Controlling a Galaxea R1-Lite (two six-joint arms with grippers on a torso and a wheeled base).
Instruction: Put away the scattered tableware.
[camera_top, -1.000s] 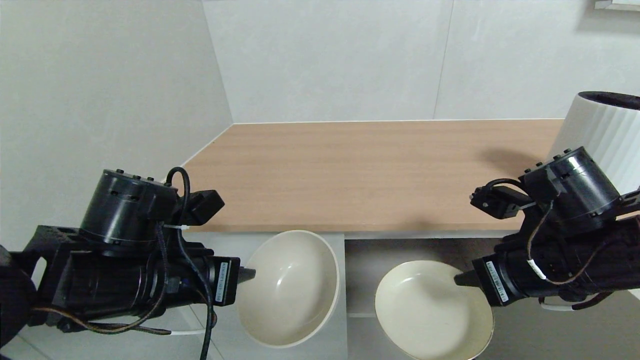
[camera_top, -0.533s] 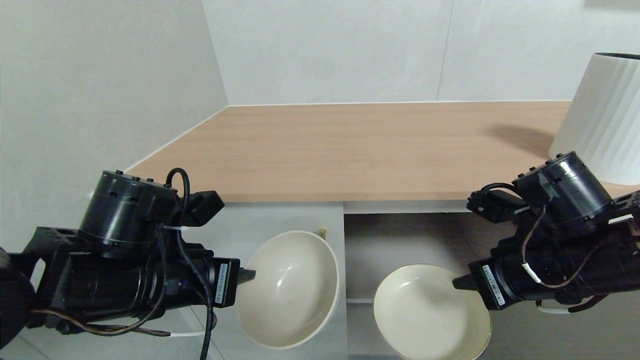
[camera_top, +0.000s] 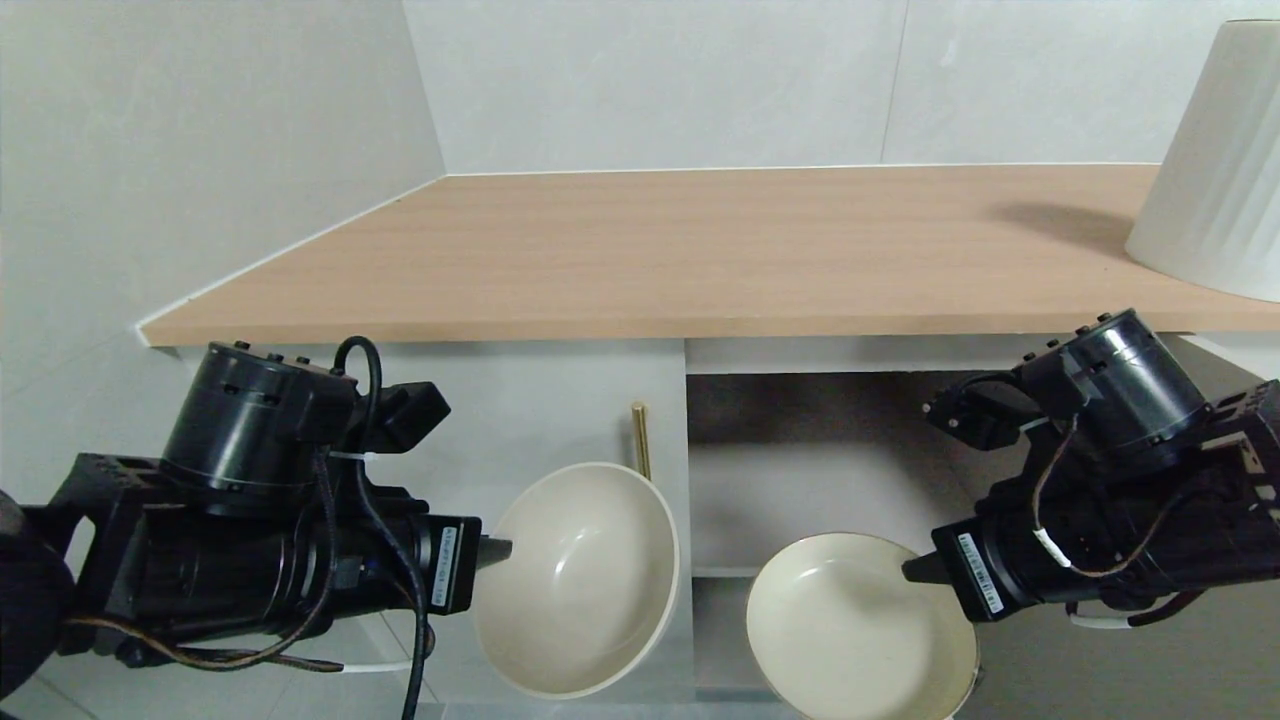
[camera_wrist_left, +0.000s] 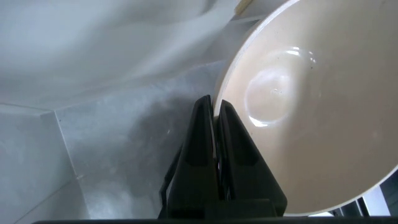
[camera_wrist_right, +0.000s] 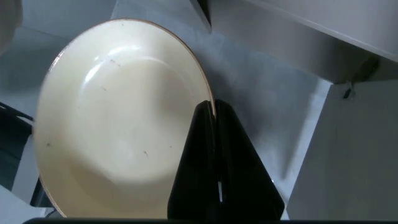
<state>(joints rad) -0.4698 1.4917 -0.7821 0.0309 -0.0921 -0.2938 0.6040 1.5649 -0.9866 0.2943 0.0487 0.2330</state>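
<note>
My left gripper (camera_top: 497, 550) is shut on the rim of a cream bowl (camera_top: 585, 580), held tilted in front of a closed grey cabinet door (camera_top: 530, 420). The left wrist view has the same bowl (camera_wrist_left: 311, 106) pinched at its edge by that gripper (camera_wrist_left: 214, 118). My right gripper (camera_top: 915, 568) is shut on the rim of a cream plate (camera_top: 855, 630), held before the open cabinet compartment (camera_top: 830, 470). Seen from the right wrist, the plate (camera_wrist_right: 118, 118) sits clamped at its edge in the gripper (camera_wrist_right: 211, 115).
A wooden countertop (camera_top: 700, 250) runs above the cabinets, with a white ribbed vase (camera_top: 1215, 170) at its right end. A gold handle (camera_top: 640, 440) stands on the closed door. A shelf (camera_top: 790, 520) lies inside the open compartment. Walls close in on the left and behind.
The head camera has dropped, so the countertop sits higher in the picture and more of the cabinet front shows. Both arms keep their hold; the right arm and plate shifted slightly lower.
</note>
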